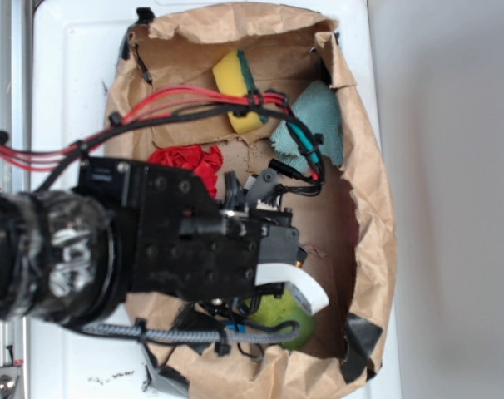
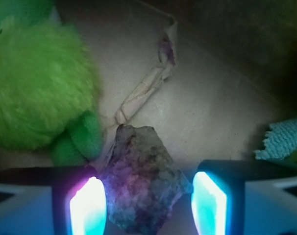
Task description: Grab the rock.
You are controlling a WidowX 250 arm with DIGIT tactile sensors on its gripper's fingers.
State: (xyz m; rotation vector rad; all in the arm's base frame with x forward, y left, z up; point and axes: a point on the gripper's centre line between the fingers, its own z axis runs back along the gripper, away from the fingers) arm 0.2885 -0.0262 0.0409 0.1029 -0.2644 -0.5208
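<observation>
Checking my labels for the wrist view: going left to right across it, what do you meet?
Green plush toy → rock, lying between the claw fingers → teal cloth.

rock (image 2: 141,178) between fingers (image 2: 87,205), toy (image 2: 38,83) left

No text, label, brand, number or sign is readable in either view.

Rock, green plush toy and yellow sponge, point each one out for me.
rock (image 2: 141,178), wrist view, middle of its speckled face
green plush toy (image 2: 33,93), wrist view, fuzzy body
yellow sponge (image 1: 234,87), exterior view, yellow face
</observation>
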